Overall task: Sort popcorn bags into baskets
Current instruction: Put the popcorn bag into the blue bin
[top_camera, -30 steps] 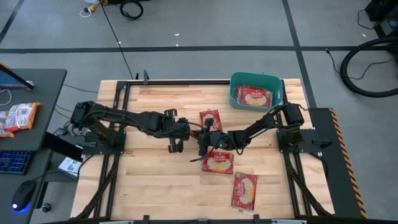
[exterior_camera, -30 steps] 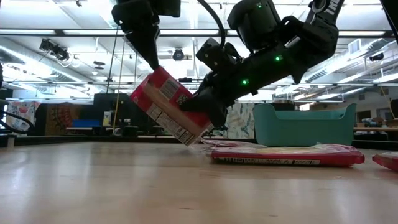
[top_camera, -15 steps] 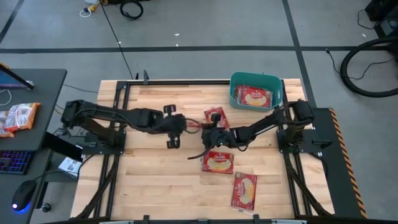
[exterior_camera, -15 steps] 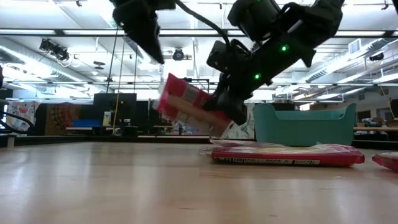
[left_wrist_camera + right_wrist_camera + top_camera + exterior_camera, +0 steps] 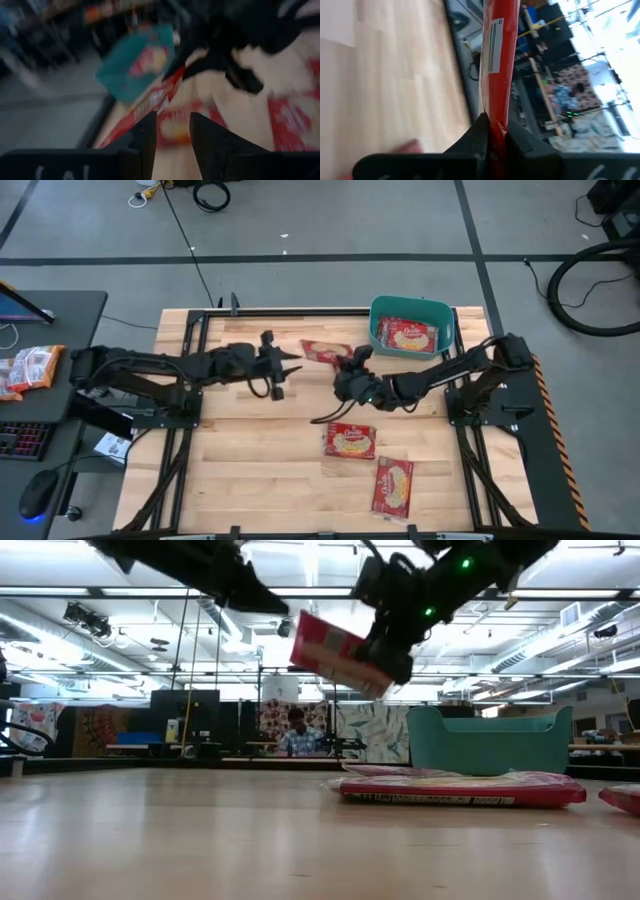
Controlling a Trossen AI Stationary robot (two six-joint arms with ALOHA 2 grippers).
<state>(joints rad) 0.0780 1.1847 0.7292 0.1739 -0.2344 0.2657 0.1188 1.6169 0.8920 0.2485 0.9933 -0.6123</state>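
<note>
On the near part of the worktop [image 5: 250,470] two popcorn bags lie flat: one nearest the front edge [image 5: 393,485] and one just behind it [image 5: 349,440], which the low view shows edge-on [image 5: 455,788]. Above them, well clear of the wood, my right tool [image 5: 349,363] is clamped shut on a third bag [image 5: 325,353]; my two fingers [image 5: 479,136] pinch its red edge, and the packet [image 5: 335,652] hangs tilted in the air. My left tool [image 5: 283,365] hovers just beside that bag without touching it, its fingers [image 5: 145,137] a little apart and gripping nothing. Farther back, near the far right corner of the worktop, stands the teal basket [image 5: 445,325], with popcorn bags already lying in it [image 5: 406,335]. Beyond the worktop, a person [image 5: 297,735] sits in the room.
</note>
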